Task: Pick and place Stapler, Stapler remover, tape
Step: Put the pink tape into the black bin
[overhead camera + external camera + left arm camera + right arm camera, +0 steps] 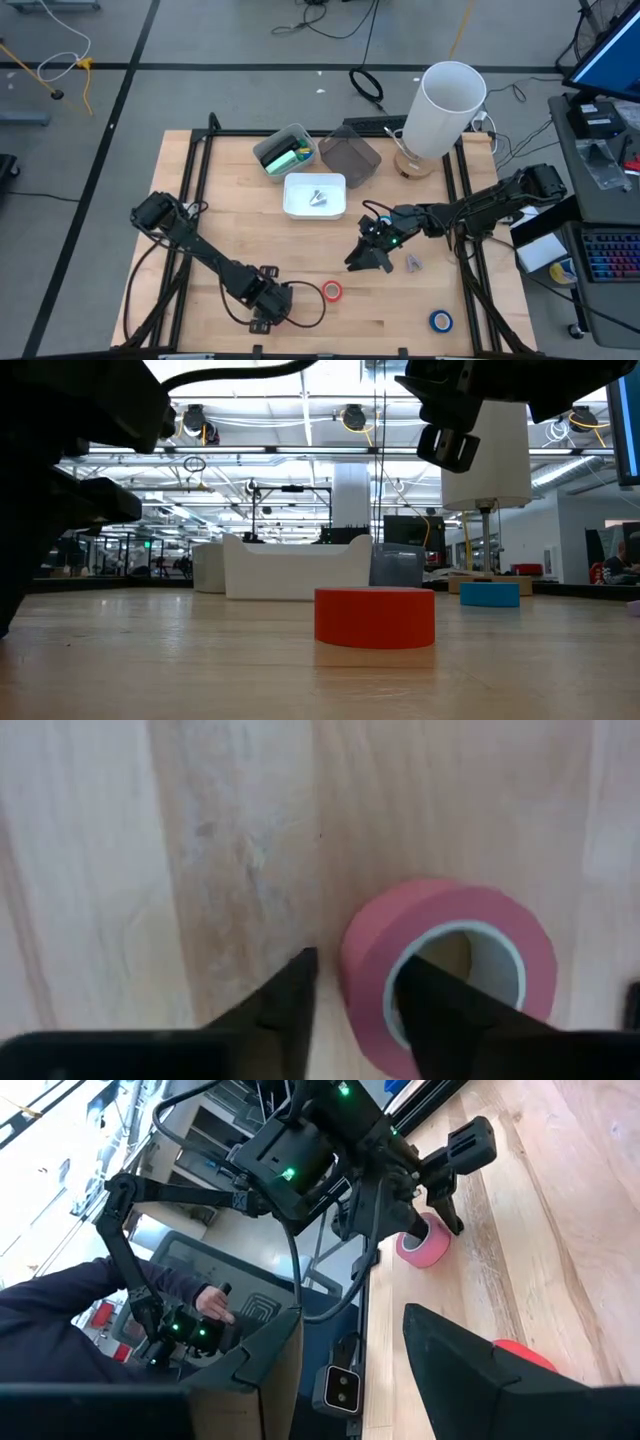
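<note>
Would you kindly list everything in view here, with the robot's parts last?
table: one, pale wood, under everything
tape: one, pink, near edge, at the left gripper
tape: one, red, right of the pink tape
tape: one, blue, near right corner
cylinder: one, white, far right corner
bin: one, dark grey, left of the cylinder
bin: one, pale, far centre, holding a green thing
tray: one, white, centre, metal piece inside
small item: one, greyish, beside the right gripper
person: one, dark sleeve, beyond the table
left gripper: open, astride the pink tape's wall
right gripper: open, empty, above the table right of centre
</note>
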Tool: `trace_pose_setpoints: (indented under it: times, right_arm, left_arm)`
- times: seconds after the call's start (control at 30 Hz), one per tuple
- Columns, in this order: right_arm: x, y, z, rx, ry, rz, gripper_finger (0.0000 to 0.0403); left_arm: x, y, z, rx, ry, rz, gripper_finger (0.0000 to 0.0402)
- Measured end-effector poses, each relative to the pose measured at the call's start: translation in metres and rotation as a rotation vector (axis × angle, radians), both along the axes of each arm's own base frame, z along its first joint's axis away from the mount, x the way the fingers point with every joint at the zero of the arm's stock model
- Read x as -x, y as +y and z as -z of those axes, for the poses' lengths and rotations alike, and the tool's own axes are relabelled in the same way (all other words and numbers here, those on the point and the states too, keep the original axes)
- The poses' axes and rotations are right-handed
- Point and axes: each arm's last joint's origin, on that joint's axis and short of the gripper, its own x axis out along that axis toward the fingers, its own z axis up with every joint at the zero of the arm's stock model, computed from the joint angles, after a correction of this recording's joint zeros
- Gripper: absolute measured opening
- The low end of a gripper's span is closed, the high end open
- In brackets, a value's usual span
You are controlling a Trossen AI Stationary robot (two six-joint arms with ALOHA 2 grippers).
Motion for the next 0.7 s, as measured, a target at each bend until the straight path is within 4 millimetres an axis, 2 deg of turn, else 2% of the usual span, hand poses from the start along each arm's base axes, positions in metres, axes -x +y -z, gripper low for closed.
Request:
trace_pose_setpoints:
  times: [0.17, 0.33, 0.5, 0.7]
  right_arm:
    - [0.000, 0.000, 0.000, 0.000, 0.000, 0.000, 0.0167]
    - [0.000, 0.000, 0.000, 0.014, -0.008, 0.002, 0.0167]
    - [0.000, 0.000, 0.000, 0.078, -0.048, -0.010, 0.0167]
    - [-0.002, -0.001, -0.007, 0.141, -0.163, 0.012, 0.0167]
  left_arm:
    - [-0.002, 0.005, -0.006, 0.013, -0.004, -0.018, 0.0035]
    - [-0.005, 0.017, -0.025, 0.080, -0.027, -0.046, 0.0035]
    - [-0.010, 0.040, -0.060, 0.141, -0.125, -0.103, 0.0035]
    - [-0.014, 0.076, -0.112, 0.182, -0.360, -0.191, 0.0035]
